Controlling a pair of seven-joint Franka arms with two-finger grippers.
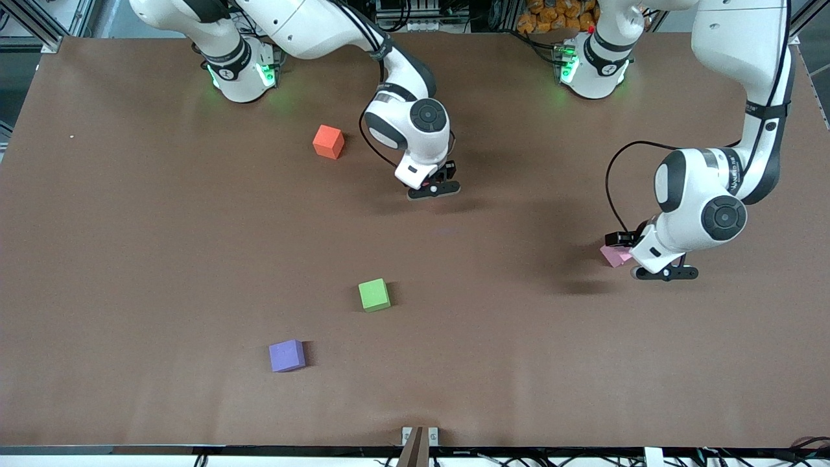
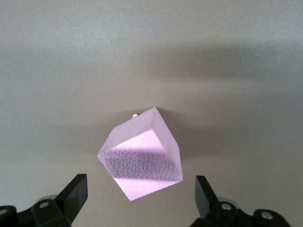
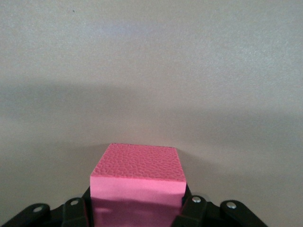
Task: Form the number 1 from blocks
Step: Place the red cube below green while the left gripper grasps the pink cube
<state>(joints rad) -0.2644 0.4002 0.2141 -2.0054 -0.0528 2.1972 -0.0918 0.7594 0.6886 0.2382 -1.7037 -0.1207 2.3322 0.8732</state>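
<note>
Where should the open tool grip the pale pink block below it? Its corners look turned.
Probably from straight above, on two opposite flat sides of the pale pink block. It sits turned cornerwise to the left tool, so rotating the wrist first would square the fingers to its faces.

the left arm hides most of the pale pink cube (image 1: pixel 613 255); the right wrist view's edge cuts off the pink cube (image 3: pixel 137 177), perhaps gripped.

Robotics lab, aluminium framing (image 1: pixel 39 26), cables (image 1: pixel 746 457)
</note>
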